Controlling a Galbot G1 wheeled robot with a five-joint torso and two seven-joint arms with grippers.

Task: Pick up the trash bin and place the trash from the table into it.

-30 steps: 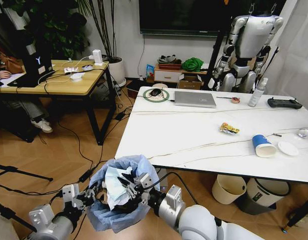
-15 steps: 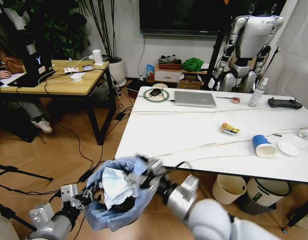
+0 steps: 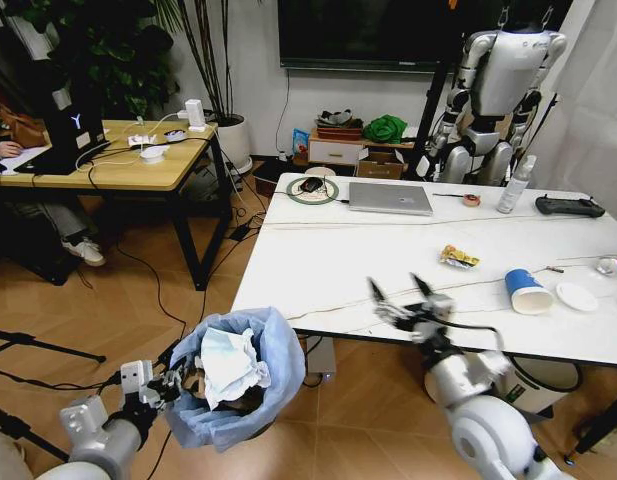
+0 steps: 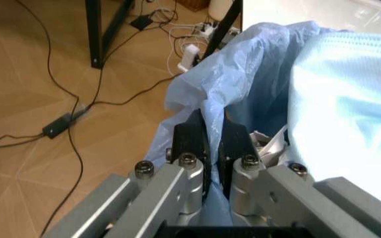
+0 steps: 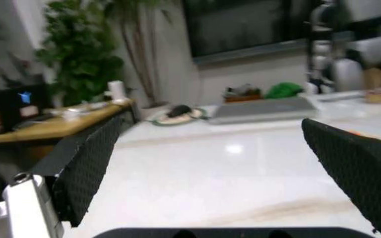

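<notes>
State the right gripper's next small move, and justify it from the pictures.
Probably swing right and back, away from the table. The right gripper hangs open over the table edge, trash unpicked, while the left gripper holds the bin by its bag.

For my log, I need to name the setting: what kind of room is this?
Probably an office or robotics lab: a grey humanoid robot hangs by the wall, a silver laptop lies on the large glossy white table, and a wooden-topped desk carries more electronics.
</notes>
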